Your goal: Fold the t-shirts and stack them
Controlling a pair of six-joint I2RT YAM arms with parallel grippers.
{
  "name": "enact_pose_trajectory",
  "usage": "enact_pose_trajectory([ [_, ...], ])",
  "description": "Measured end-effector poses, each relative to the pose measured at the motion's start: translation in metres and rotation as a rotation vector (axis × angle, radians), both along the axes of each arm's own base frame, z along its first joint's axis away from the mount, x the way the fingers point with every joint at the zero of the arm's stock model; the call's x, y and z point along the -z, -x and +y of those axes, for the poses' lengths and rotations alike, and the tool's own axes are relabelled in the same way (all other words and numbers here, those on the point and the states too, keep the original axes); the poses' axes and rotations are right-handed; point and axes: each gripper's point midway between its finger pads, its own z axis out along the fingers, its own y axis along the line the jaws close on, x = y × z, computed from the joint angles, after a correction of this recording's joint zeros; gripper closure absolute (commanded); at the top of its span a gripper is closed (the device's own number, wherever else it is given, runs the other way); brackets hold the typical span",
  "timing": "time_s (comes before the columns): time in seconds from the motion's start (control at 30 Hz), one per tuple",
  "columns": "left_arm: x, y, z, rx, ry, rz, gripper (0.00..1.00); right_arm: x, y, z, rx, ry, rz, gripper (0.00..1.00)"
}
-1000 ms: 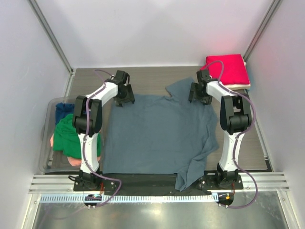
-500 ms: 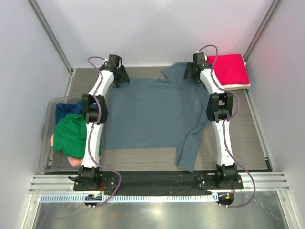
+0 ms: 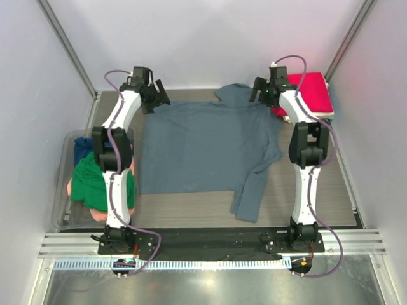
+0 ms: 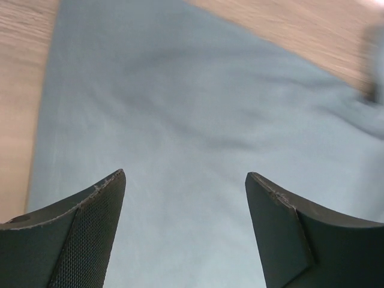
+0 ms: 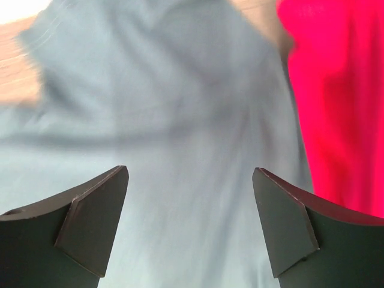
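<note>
The large slate grey-blue t-shirt (image 3: 203,146) lies spread flat on the table, with one sleeve (image 3: 251,194) trailing toward the near edge. My left gripper (image 3: 157,98) is open over its far left corner; the cloth (image 4: 198,108) shows between its fingertips (image 4: 186,180). My right gripper (image 3: 259,94) is open over the far right shoulder (image 5: 168,108), empty (image 5: 189,174). A folded red t-shirt (image 3: 310,90) lies on a cream one (image 3: 321,115) at the back right; the red one also shows in the right wrist view (image 5: 336,102).
A clear plastic bin (image 3: 63,190) at the left holds green (image 3: 92,181), navy (image 3: 82,149) and salmon-pink (image 3: 95,214) shirts. White walls close in the back and both sides. The arm bases stand on a black rail (image 3: 210,241) at the near edge.
Both arms have reached toward the back wall, and the grey-blue shirt has slid with them away from the near edge and now lies flatter.
</note>
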Motion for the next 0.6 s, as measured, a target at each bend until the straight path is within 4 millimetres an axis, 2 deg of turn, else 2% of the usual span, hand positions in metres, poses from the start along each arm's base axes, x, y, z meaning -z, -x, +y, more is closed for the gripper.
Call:
enact_pose_trajectory([
  [0.07,-0.040,0.018,-0.007,0.020,0.006,-0.051,0.18,-0.034,0.031,-0.001,0.006,-0.011,-0.004,0.09],
  [0.13,-0.083,0.045,-0.014,0.044,0.013,-0.107,0.18,-0.075,0.066,-0.002,0.015,-0.027,-0.049,0.09],
  [0.17,-0.105,0.061,-0.016,0.058,0.014,-0.146,0.18,-0.092,0.090,-0.003,0.021,-0.034,-0.061,0.09],
  [0.23,-0.132,0.096,-0.019,0.087,0.016,-0.185,0.18,-0.119,0.138,-0.002,0.026,-0.048,-0.094,0.11],
  [0.3,-0.142,0.135,-0.020,0.111,0.019,-0.207,0.17,-0.130,0.180,0.005,0.018,-0.054,-0.106,0.15],
  [0.37,-0.133,0.169,-0.017,0.124,0.017,-0.195,0.17,-0.116,0.217,0.020,-0.009,-0.046,-0.077,0.19],
  [0.4,-0.122,0.181,-0.015,0.124,0.014,-0.183,0.18,-0.100,0.234,0.029,-0.031,-0.038,-0.039,0.23],
  [0.47,-0.086,0.211,-0.010,0.116,0.011,-0.096,0.20,-0.056,0.269,0.045,-0.078,-0.011,0.083,0.29],
  [0.5,-0.070,0.220,-0.008,0.112,0.010,-0.057,0.20,-0.030,0.286,0.053,-0.104,0.007,0.158,0.31],
  [0.57,-0.039,0.234,-0.009,0.110,0.010,0.015,0.21,0.007,0.316,0.055,-0.128,0.050,0.288,0.33],
  [0.6,-0.026,0.240,-0.010,0.107,0.010,0.048,0.21,0.020,0.326,0.054,-0.129,0.069,0.336,0.34],
])
